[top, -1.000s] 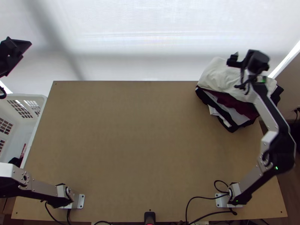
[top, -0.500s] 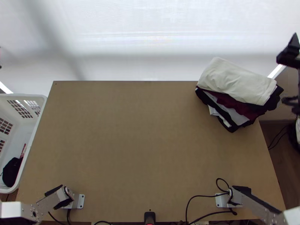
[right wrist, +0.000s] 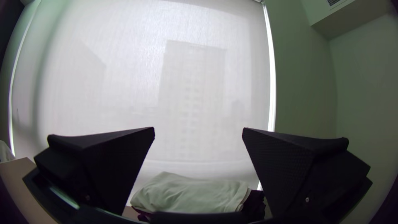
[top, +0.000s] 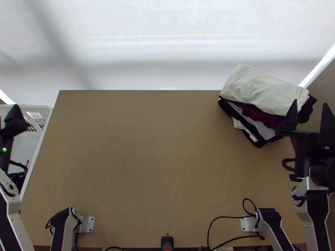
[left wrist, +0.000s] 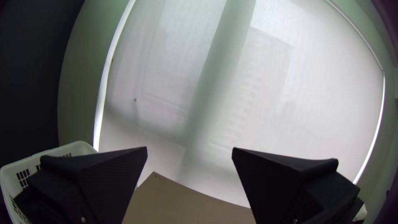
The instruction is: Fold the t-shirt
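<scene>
The left pincer [left wrist: 190, 147] and right pincer [right wrist: 198, 128] gape wide, gripping nothing. Past the right one, the cream garment [top: 264, 92], presumably the t-shirt, lies folded atop the pile [top: 256, 112] at the surface's [top: 167, 146] far right corner. Folding looks finished; a black item remains in the basket. Count: two pincers, one cream garment, one pile, one basket [top: 44, 134].

We note passage over the flat brown wooden tabletop [top: 159, 163], bounded by the white slotted plastic basket [top: 43, 110] and the cream-topped, maroon-and-black cloth stack [top: 259, 92].
</scene>
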Tool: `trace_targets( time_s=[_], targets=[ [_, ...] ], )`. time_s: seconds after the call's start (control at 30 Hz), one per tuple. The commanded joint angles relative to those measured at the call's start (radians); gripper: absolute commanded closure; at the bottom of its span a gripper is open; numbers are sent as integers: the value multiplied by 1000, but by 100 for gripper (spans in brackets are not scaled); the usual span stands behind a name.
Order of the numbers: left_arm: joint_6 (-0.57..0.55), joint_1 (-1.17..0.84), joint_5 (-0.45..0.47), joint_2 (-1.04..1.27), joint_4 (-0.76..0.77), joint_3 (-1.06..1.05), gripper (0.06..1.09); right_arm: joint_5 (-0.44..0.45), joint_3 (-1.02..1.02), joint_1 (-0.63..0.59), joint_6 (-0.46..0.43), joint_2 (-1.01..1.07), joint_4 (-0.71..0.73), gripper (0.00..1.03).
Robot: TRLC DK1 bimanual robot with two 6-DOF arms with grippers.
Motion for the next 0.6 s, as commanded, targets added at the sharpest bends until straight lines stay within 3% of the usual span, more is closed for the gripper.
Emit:
trace_targets(
  time_s=[0.0, 0.07, 0.23, 0.47, 0.57],
  targets=[
    [29, -77, -76, -60, 63, -143, 9, -8, -92, 34, -29, -41, 44, 4],
    [53, -172, -165, -93, 95, -220, 9, -8, -151, 52, -43, -61, 53, 4],
    [148, -504, -522, -150, 191, -382, 9, -8, -293, 103, -72, -86, 135, 4],
    [253, -611, -557, -244, 346, -600, 9, -9, -497, 138, -87, -78, 248, 4],
    [271, -672, -560, -317, 336, -675, 9, -9, -568, 155, -81, -96, 259, 4]
  ],
)
